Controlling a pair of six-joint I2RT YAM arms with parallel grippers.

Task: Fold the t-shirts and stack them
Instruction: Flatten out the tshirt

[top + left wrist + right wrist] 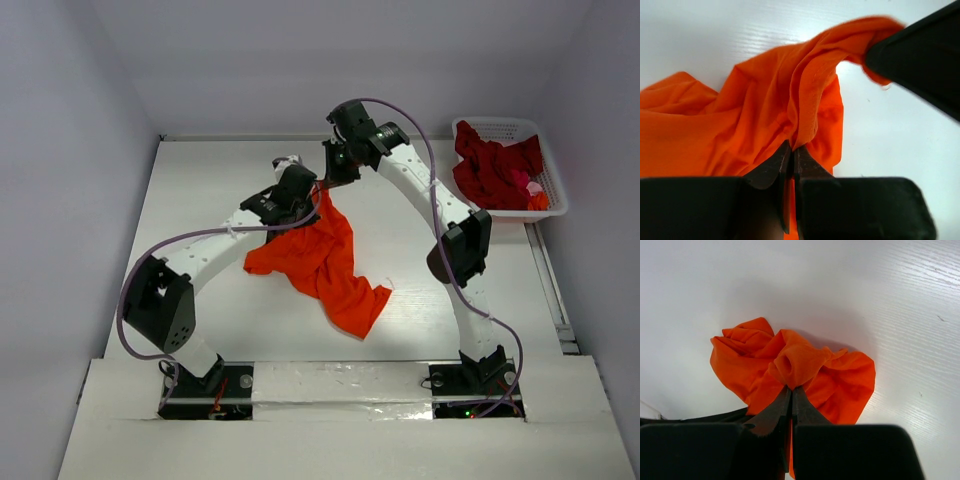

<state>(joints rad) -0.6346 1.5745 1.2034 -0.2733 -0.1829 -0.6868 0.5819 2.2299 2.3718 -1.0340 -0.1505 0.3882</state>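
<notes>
**Orange shirt pinched by both pincers at mid-table**

Nearest, along the front edge of the table: arm bases at 7 and 5 o'clock, with a strip of bare white surface beyond them. At centre, the orange t-shirt, bunched, its loose end trailing toward 5 o'clock and lying flat. Open tabletop at 9 o'clock and along the far edge at 12.

Left arm bent at an elbow near 8 o'clock, forearm reaching toward 1 o'clock. Left gripper clamped tight on a fold of the orange cloth, tips almost meeting. Right arm arched from 5 o'clock, elbow at 3, wrist doubled back over the far centre. Right gripper likewise pinched on a gathered ridge of the same shirt, just beside the left one, with cloth spanning between them.

Farthest, at 2 o'clock by the right wall: white latticed basket holding crumpled dark red t-shirts.
</notes>
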